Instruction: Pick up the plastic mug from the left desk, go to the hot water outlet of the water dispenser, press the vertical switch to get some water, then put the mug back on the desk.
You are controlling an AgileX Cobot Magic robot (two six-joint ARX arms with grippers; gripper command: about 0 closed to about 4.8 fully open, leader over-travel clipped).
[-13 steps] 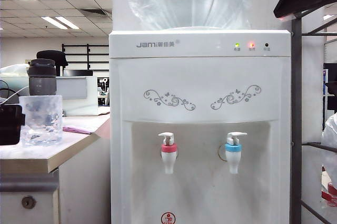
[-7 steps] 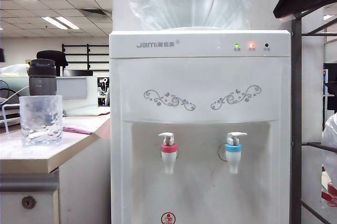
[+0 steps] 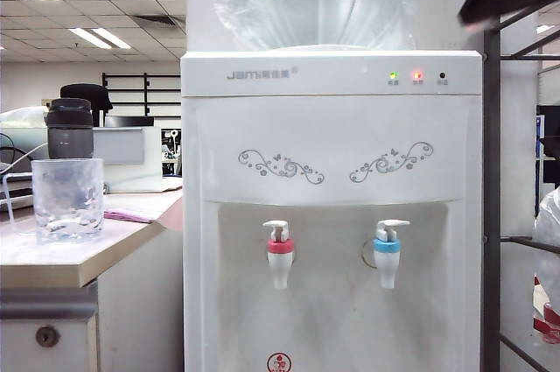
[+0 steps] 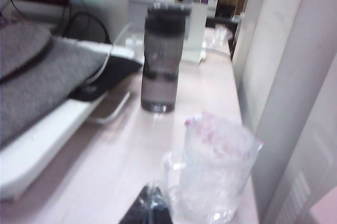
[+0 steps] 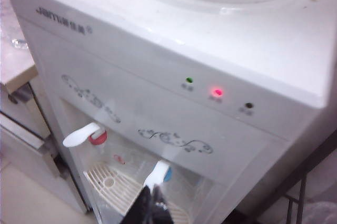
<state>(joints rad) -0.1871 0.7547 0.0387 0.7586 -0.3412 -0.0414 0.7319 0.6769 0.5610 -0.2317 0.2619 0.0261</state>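
While the clear plastic mug (image 3: pixel 67 200) is standing upright on the beige tabletop (image 3: pixel 79 254), both grippers are staying off it.

Dimpled walls are looking frosted; its loop handle is facing the left gripper (image 4: pixel 149 211), jaws together. Right gripper (image 5: pixel 150 203), jaws together, is hanging above the water dispenser (image 5: pixel 158 92).

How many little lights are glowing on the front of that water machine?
2 of three. On the water dispenser, a green light glows with a red light just right of it; the rightmost third light looks dark. The right wrist view shows the same.
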